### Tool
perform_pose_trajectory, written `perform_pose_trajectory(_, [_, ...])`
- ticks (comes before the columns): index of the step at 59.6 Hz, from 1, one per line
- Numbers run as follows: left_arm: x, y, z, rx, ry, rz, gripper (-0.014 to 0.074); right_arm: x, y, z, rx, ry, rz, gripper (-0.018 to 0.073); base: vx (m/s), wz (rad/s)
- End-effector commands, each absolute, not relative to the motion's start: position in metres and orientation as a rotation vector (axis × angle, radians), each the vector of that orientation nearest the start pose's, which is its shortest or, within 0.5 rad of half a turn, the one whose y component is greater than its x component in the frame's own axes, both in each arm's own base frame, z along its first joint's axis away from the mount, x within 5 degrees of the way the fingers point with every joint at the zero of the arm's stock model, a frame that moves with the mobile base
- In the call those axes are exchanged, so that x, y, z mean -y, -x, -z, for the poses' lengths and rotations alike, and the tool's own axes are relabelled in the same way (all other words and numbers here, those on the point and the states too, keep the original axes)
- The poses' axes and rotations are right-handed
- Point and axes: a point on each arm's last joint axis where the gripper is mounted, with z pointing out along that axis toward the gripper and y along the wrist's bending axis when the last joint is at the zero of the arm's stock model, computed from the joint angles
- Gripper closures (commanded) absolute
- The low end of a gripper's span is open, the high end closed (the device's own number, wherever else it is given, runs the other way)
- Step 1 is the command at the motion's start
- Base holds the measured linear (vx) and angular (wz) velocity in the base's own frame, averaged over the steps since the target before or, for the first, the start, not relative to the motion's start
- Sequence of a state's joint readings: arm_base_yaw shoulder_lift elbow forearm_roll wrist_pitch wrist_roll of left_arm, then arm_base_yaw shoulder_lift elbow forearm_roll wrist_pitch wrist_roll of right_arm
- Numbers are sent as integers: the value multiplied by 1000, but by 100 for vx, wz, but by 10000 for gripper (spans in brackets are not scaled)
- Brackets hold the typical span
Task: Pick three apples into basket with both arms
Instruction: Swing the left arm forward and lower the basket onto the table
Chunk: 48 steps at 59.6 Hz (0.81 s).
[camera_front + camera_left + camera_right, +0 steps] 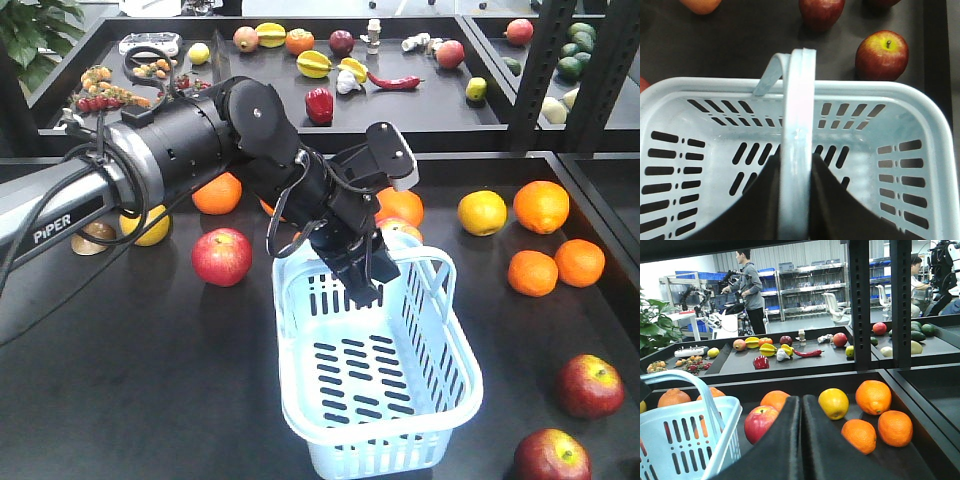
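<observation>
The pale blue basket (375,455) stands empty in the middle of the dark tray. My left gripper (365,283) is over it, shut on its hoop handle (797,115), one black finger on each side of the hoop. One apple (222,256) lies left of the basket and another (403,231) peeks out behind its far rim. Several apples (590,385) (551,457) lie at the front right. The left wrist view shows several apples (881,55) (821,12) beyond the basket rim (715,85). My right gripper (801,399) is shut on nothing, pointing past an apple (760,422) beside the basket (685,440).
Oranges (541,206) (533,272) (580,262) and a yellow fruit (482,212) lie at the right of the tray. An orange (217,193) and another yellow fruit (150,228) sit under the left arm. A back tray (440,110) holds mixed produce. A black post (560,70) stands at the right.
</observation>
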State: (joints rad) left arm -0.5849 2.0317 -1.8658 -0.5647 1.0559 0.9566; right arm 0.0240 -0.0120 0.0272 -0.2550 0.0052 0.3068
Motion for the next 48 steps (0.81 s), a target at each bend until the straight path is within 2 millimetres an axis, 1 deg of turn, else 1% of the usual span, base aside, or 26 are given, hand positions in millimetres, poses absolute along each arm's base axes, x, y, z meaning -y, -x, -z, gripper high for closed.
perform_pose_trajectory(1, [284,-350,-326,-1873,-1539,578,603,-3,-56,-206,-1440,-5,-66,564,0,0])
perform_pose_trajectory(22, [285,-354,-326,-1860,-1501,559,598,-3,-56,-206,-1440,-5,-66,564,0,0])
perform_pose_trajectory(30, [285,-354,-326,-1867,-1493,562,577,-3,-56,-206,-1440,-5,-66,564,0,0])
perform_pose_trajectory(40, [285,-355,-326,-1883,-1476,570,511,-3,-56,-206,-1440,-5,-66,564,0,0])
perform_pose_trajectory(48, [285,-355,-327,-1910,-1443,585,417,-3,-56,-206,-1440,-5,-66,564,0,0])
